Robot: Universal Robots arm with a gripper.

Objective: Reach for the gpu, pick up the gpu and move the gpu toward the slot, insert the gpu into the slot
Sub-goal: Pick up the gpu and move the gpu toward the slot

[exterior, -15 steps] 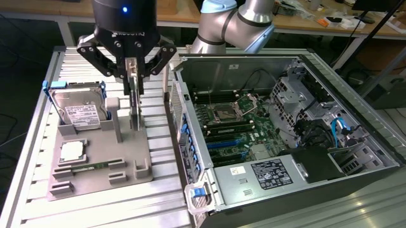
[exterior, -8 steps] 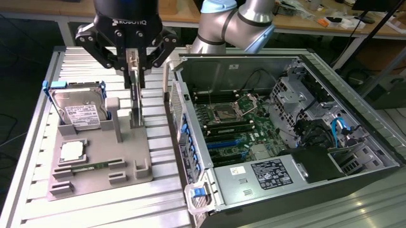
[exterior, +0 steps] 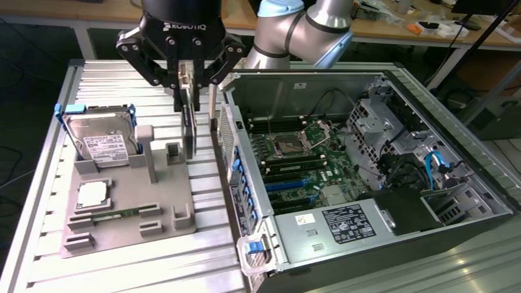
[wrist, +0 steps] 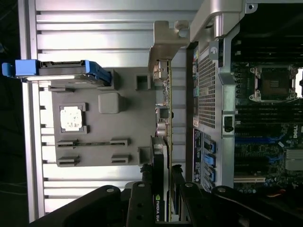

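The gpu (exterior: 190, 131) is being gripped edge-on by the tool (exterior: 192, 91), with the fingers being pressed closed against the card's upper end. The card is being held upright directly beneath the tool, between the grey holder (exterior: 122, 201) on the counter (exterior: 122, 265) and the open computer case (exterior: 309, 76), just beside the case's wall.

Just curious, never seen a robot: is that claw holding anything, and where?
The gripper straddles the gpu at its top edge; it is clamped firmly.
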